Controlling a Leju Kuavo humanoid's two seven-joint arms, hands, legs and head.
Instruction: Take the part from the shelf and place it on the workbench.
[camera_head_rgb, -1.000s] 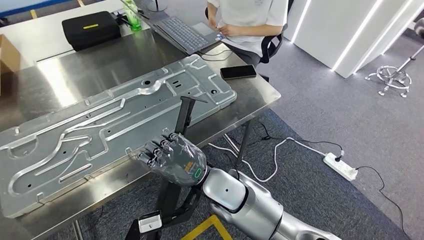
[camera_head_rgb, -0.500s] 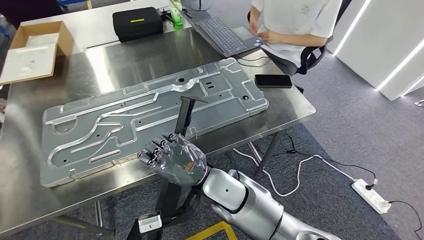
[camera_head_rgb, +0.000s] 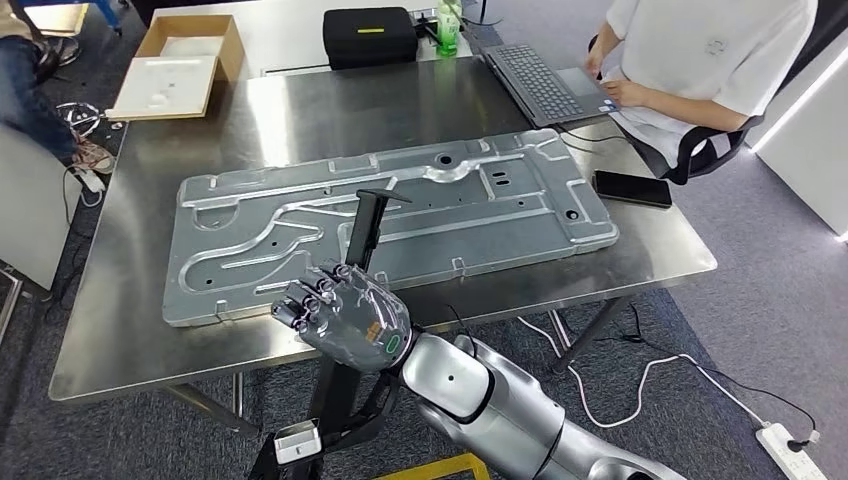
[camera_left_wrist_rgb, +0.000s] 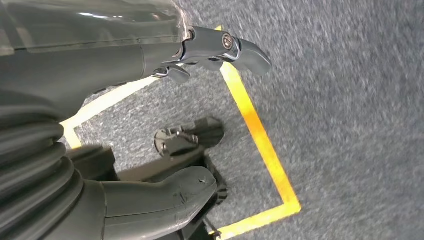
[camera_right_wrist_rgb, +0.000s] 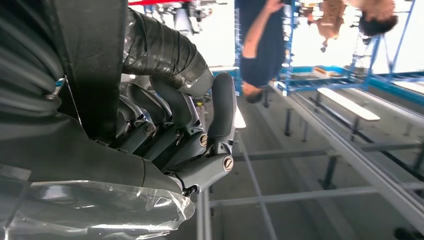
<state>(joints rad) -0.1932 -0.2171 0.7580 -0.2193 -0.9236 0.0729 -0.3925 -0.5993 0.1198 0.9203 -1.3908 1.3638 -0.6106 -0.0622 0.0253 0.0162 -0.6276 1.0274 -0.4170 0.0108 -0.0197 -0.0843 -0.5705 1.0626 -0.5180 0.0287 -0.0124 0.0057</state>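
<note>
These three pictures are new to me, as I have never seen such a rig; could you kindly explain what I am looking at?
This is a two-armed humanoid robot seen through its own cameras. The head view looks down from high on its body. Its silver right arm comes in from below, and the right hand grips a long black part, held upright in front of a steel workbench. On the bench lie a large pressed metal plate, a phone, a laptop, a black case and an open cardboard box. A person sits at the far corner.

The right wrist view sits just behind that hand, fingers curled round the part. The left wrist view looks down past the hanging left hand at grey carpet with yellow tape.
</note>
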